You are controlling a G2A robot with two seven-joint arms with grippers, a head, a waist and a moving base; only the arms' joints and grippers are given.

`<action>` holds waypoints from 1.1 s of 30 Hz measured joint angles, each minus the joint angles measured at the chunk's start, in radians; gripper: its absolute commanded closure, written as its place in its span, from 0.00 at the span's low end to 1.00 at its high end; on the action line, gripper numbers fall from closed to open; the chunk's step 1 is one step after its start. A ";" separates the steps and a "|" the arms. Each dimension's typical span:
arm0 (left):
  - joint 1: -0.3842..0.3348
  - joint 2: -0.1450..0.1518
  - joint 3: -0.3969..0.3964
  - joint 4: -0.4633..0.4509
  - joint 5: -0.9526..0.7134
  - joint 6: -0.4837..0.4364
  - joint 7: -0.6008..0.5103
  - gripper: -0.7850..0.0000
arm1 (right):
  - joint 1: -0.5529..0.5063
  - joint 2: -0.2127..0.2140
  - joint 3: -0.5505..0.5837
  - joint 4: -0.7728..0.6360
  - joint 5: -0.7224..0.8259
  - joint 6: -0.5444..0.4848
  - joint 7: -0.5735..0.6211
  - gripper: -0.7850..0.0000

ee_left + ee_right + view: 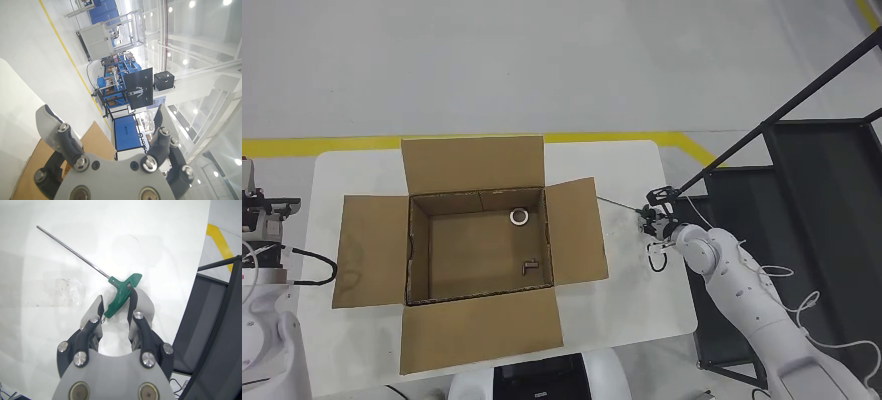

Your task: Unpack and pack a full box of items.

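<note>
Your cardboard box (480, 330) stands open on the white table (634, 300), all 4 flaps spread. Inside, 1 white roll (519, 215) lies by the far wall, 1 small dark piece (530, 265) nearer the robot. Right of the box, the right gripper (655, 222) meets the end of a thin metal tool (620, 204).

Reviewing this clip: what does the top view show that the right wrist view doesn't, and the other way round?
Top view: the open cardboard box, with a white roll and a small dark part on its floor.
Right wrist view: the green colour of the T-handle key, and a clear plastic scrap lying on the table.
Both: the right hand at the key's handle, on the white table.
</note>
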 measured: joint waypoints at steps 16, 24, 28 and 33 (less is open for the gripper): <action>0.000 0.000 0.000 0.000 0.000 0.000 0.000 0.00 | -0.093 0.017 0.109 -0.134 0.017 0.000 -0.063 1.00; 0.000 0.000 0.000 0.000 0.000 0.000 0.000 0.00 | -0.185 0.033 0.236 -0.264 0.121 -0.017 -0.095 1.00; 0.000 0.000 0.000 0.000 0.000 0.000 0.000 0.00 | -0.230 0.040 0.297 -0.325 0.150 -0.003 -0.098 1.00; 0.000 0.000 0.000 0.000 0.000 0.000 0.000 0.00 | -0.288 0.046 0.371 -0.400 0.175 0.006 -0.111 1.00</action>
